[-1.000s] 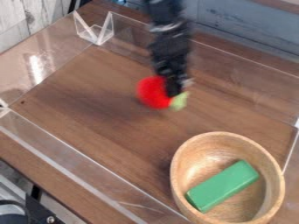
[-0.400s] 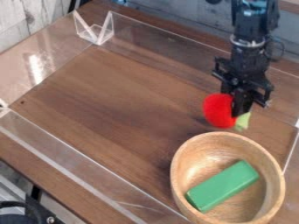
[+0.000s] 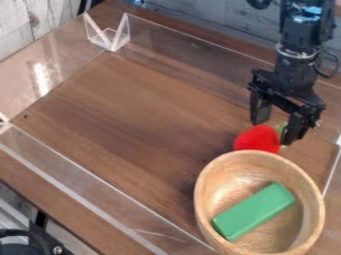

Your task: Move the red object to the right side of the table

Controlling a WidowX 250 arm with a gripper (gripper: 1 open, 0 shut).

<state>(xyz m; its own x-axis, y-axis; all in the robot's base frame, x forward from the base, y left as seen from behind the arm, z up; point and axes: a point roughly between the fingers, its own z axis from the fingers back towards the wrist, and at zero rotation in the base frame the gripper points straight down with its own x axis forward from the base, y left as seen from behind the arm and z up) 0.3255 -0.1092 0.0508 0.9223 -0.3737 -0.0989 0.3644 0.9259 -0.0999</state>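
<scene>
The red object [image 3: 256, 139], a small round toy fruit, lies on the dark wood table [image 3: 134, 110] at the right side, just beyond the far rim of the wooden bowl [image 3: 213, 177]. My gripper [image 3: 285, 122] points straight down just above and to the right of it. Its black fingers [image 3: 261, 108] are spread apart with nothing between them, so it is open. Whether a fingertip still touches the red object I cannot tell.
The round wooden bowl at the front right holds a green rectangular block [image 3: 253, 211]. Low clear acrylic walls [image 3: 94, 189] border the tabletop. A small clear folded stand [image 3: 107, 32] sits at the back left corner.
My gripper carried the red object from the table's middle to the right, sank a little, and opened. The red object now rests on the table beside the bowl.
</scene>
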